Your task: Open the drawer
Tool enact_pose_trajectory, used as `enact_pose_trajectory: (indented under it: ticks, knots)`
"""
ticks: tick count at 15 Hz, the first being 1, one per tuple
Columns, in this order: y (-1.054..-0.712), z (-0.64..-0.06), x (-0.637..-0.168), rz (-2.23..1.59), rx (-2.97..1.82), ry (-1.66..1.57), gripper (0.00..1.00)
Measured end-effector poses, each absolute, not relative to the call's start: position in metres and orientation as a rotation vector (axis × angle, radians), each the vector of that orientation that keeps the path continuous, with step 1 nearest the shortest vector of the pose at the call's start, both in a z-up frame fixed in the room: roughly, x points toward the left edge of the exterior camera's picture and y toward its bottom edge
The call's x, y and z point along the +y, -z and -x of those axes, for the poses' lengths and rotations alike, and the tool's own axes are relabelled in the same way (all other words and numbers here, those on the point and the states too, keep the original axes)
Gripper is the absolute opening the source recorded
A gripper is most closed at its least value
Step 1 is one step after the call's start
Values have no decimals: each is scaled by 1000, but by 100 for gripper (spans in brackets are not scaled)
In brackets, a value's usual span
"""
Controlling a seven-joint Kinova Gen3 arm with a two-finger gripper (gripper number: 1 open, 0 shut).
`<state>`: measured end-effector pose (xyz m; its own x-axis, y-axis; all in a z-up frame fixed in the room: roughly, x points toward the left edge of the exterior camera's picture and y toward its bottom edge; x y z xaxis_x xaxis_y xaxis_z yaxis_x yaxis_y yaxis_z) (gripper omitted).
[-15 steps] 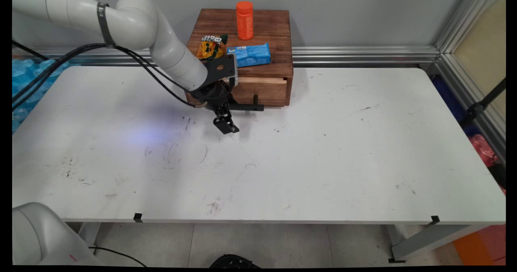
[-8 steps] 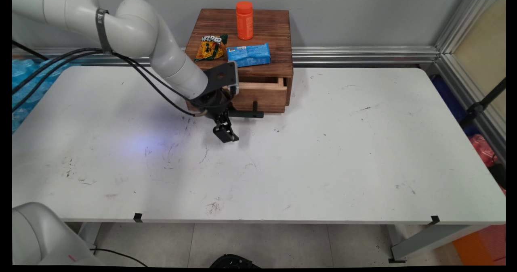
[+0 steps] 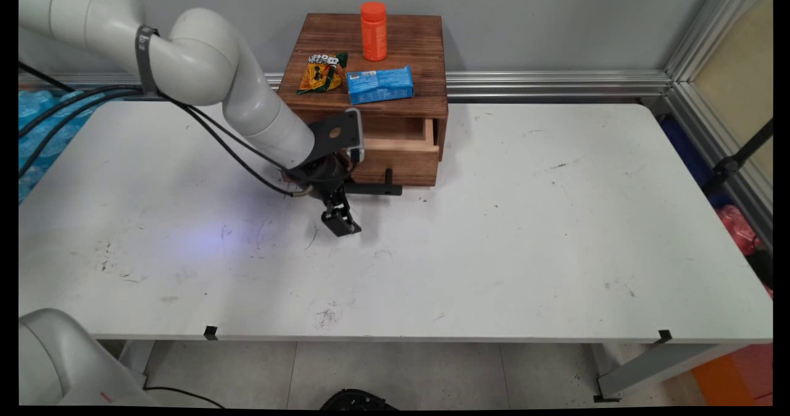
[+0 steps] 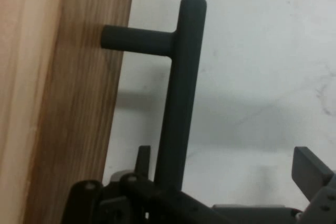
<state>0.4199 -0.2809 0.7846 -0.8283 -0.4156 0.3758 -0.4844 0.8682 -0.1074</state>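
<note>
Farther out slides the drawer (image 3: 401, 157), gripper (image 3: 355, 189) open at its handle (image 4: 181, 98), across scuffed white table (image 3: 494, 249).

Bottle (image 3: 373, 31) behind 2 packets (image 3: 380, 84), on box (image 3: 426, 45).

Orange bottle (image 3: 374, 31), orange cap. Blue packet (image 3: 380, 84), white print. Yellow-orange snack bag (image 3: 322, 72), green edge, black-white lettering. Dark brown wooden box (image 3: 404, 45); drawer (image 3: 404, 150) paler wood inside, handle (image 4: 181, 93) matt black. Gripper (image 3: 341, 209) black. Table (image 3: 494, 231) white, dark scuffs.
</note>
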Motion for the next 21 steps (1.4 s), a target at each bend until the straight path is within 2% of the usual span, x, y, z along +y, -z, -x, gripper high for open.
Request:
enact_pose_trajectory:
  ticks: [21]
  knots:
    - [-801,-375,-190,-743,-2737,-168,100]
